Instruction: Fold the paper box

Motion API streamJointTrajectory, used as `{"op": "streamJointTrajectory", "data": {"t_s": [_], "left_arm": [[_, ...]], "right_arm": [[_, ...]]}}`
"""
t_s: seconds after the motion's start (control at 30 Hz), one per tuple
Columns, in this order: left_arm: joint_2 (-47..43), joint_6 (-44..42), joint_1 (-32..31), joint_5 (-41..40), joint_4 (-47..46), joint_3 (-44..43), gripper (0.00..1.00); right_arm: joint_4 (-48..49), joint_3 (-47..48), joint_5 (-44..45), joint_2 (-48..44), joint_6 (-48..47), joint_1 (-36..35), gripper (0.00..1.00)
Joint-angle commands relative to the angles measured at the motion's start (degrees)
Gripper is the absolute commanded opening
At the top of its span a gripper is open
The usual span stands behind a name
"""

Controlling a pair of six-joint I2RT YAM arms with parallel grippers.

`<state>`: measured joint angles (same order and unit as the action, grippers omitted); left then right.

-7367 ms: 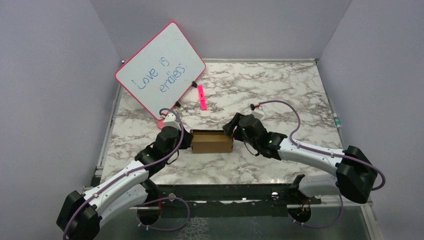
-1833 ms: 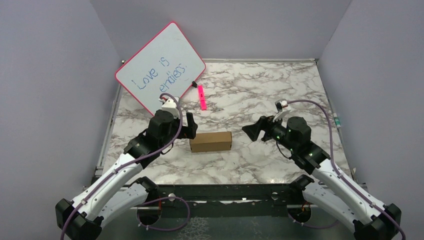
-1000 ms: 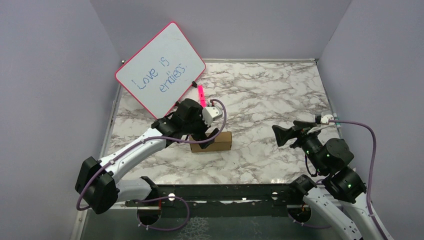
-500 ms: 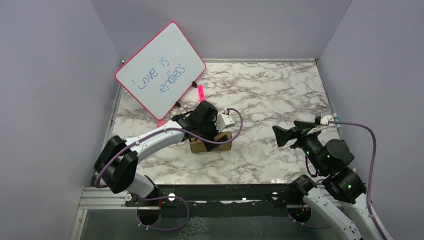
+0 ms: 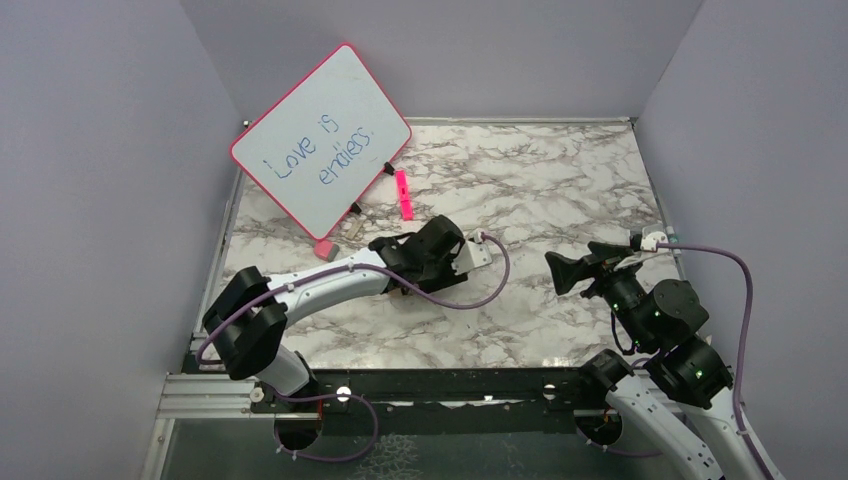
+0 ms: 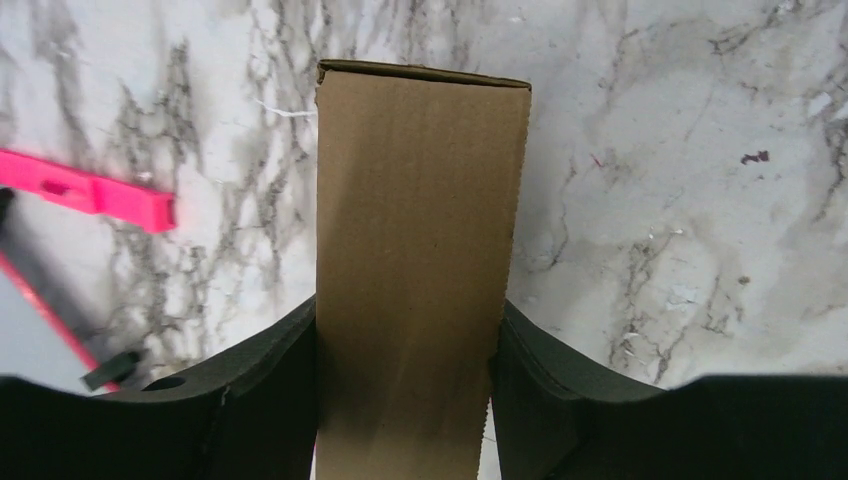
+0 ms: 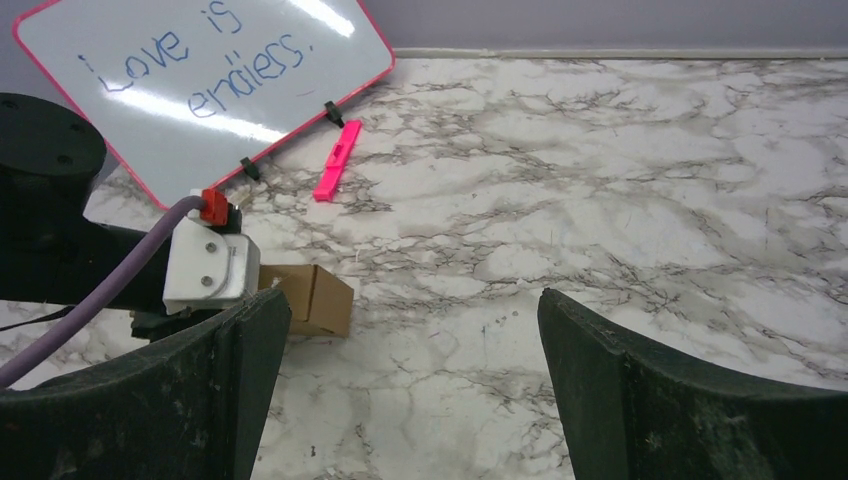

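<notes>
L arm far fwd, L gripper (image 6: 405, 325) snug on paper box (image 6: 420, 190); R arm back, R gripper (image 7: 412, 300) wide.

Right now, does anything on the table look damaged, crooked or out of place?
Nothing stands out. The box looks closed, with straight edges and no tears visible, gripped by the left gripper. The pink marker lies loose near the whiteboard.
</notes>
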<state>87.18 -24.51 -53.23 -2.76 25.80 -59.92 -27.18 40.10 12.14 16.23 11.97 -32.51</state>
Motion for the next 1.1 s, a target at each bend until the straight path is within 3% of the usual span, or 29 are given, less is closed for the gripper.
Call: {"op": "streamJointTrajectory", "data": {"t_s": [0.0,0.13,0.4,0.47,0.63,0.87,1.07], "left_arm": [[2.7,-6.2,-3.9,-17.5,-4.5,-3.3,0.5],[5.0,-13.8,-5.7,-25.4,-16.6,-0.7,0.49],[9.9,-26.7,-8.4,-22.5,-41.4,6.7,0.49],[11.8,-26.8,-8.4,-21.0,-42.4,6.6,0.49],[15.7,-25.1,-8.7,-19.4,-42.5,7.5,0.62],[16.5,-25.3,-11.4,-22.1,-42.6,8.2,0.95],[12.1,-21.9,-13.1,-24.0,-40.2,7.3,0.99]], "right_arm": [[-0.1,-0.7,0.2,-0.9,-0.5,0.3,1.0],[-0.3,-0.7,0.8,-1.0,-0.5,0.3,1.0],[-0.8,-0.6,2.1,-1.3,-0.1,0.3,1.0],[-1.0,-0.6,2.4,-1.6,0.0,0.3,1.0],[-1.1,-0.7,3.0,-2.2,0.0,0.3,1.0],[-1.1,-0.8,3.0,-2.4,-0.1,0.3,1.0],[-1.3,-0.6,3.8,-2.8,0.1,0.3,1.0]]}}
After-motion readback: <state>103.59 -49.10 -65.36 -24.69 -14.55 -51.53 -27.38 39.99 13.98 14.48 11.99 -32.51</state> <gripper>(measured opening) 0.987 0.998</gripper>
